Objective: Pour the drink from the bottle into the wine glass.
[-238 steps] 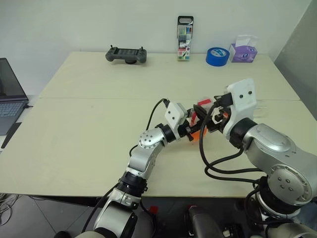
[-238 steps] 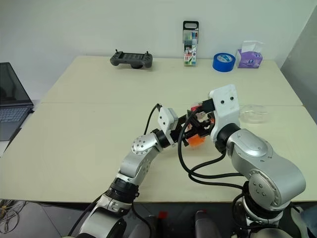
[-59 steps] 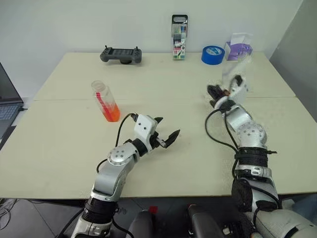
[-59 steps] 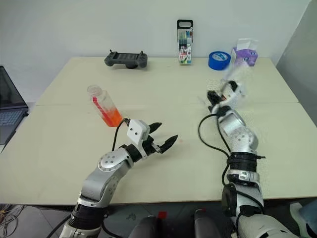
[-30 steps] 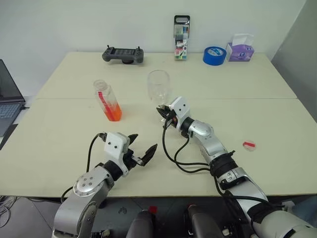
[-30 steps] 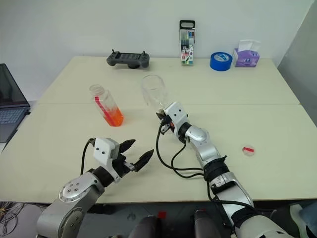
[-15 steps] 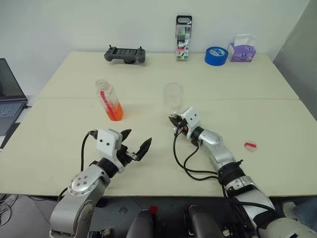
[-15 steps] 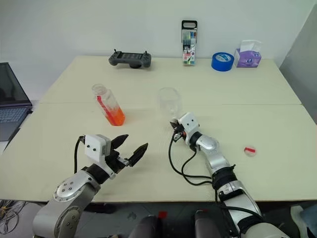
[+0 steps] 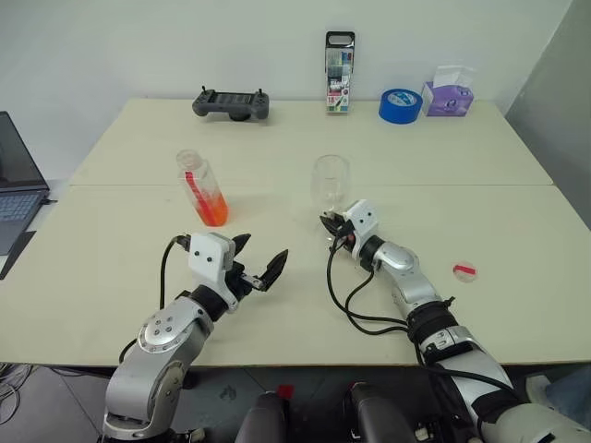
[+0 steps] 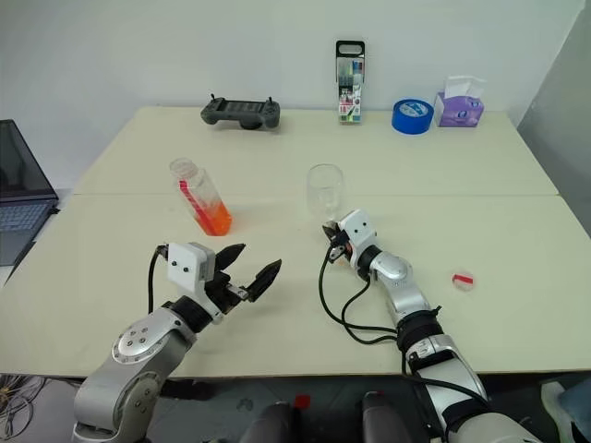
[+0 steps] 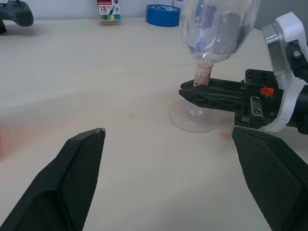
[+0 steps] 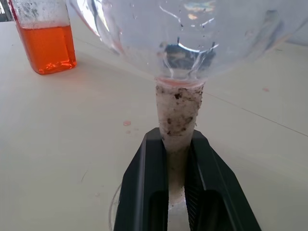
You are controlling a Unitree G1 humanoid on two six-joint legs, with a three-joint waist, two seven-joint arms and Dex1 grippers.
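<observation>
The wine glass (image 9: 330, 178) stands upright mid-table, clear and without liquid in it, its foot (image 11: 195, 116) apparently on the tabletop. My right gripper (image 9: 334, 227) is shut on its stem (image 12: 177, 115). The bottle (image 9: 203, 189) stands uncapped to the left of the glass, with the orange-red drink (image 12: 46, 48) filling its lower part. My left gripper (image 9: 257, 268) hovers open nearer the front edge, right of and in front of the bottle and apart from it, with nothing between its fingers (image 11: 82, 159).
A red-and-white cap (image 9: 464, 270) lies on the table at the right. Along the back edge are a game controller (image 9: 231, 101), a marker pack (image 9: 339, 60), a blue tape roll (image 9: 400, 104) and a tissue box (image 9: 448, 92). A laptop (image 9: 14, 175) sits off the left side.
My right gripper has carried the wine glass to the right and lowered it towards the table over the last second. The left gripper stays open and has hardly moved.
</observation>
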